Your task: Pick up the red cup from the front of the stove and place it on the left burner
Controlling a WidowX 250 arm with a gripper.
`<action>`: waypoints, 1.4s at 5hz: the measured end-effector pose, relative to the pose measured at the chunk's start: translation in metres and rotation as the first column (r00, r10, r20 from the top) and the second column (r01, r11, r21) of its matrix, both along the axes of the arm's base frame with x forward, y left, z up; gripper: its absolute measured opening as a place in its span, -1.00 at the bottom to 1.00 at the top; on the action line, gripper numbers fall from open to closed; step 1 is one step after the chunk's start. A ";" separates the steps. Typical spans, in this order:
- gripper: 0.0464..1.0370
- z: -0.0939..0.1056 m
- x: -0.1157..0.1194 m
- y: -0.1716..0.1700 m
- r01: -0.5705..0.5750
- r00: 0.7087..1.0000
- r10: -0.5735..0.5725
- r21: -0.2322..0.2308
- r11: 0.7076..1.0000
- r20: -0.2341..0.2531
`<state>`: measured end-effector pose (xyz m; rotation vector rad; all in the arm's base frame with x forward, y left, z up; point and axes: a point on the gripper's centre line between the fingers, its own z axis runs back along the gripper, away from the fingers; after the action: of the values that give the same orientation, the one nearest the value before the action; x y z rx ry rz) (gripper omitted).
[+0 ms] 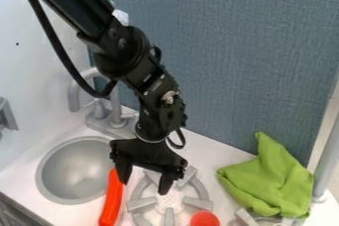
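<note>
Nearest, at 4 o'clock from me, a red rounded thing [204, 219] sits by the lower edge of the burner [141, 203]; the long orange-red thing [112, 201] lies at 8 o'clock, between sink [69, 170] and burner, its upper end beside one finger, touching or not I cannot tell; my gripper [144, 188] hangs with fingers apart, nothing between them. A hold on that long thing would want, I judge, my fingers astride its narrow width, lined up with its length, low and clear of the sink rim; farther off, a green cloth [271, 180] lies crumpled at 3 o'clock, the faucet [114, 113] stands at 11, a blue-grey panel [225, 71] behind.
</note>
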<state>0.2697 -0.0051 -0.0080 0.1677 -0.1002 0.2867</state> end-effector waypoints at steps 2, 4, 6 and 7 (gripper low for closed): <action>0.93 -0.009 -0.006 -0.016 0.152 0.988 -0.153 -0.039 0.988 -0.015; 0.93 -0.010 -0.004 -0.047 0.347 0.938 -0.347 -0.130 0.929 0.025; 0.93 -0.037 0.007 -0.060 0.409 0.909 -0.416 -0.162 0.898 -0.009; 0.93 -0.048 0.014 -0.067 0.408 0.909 -0.417 -0.168 0.898 -0.020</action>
<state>0.2835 -0.0717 -0.0563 -0.0085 -0.0546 -0.1361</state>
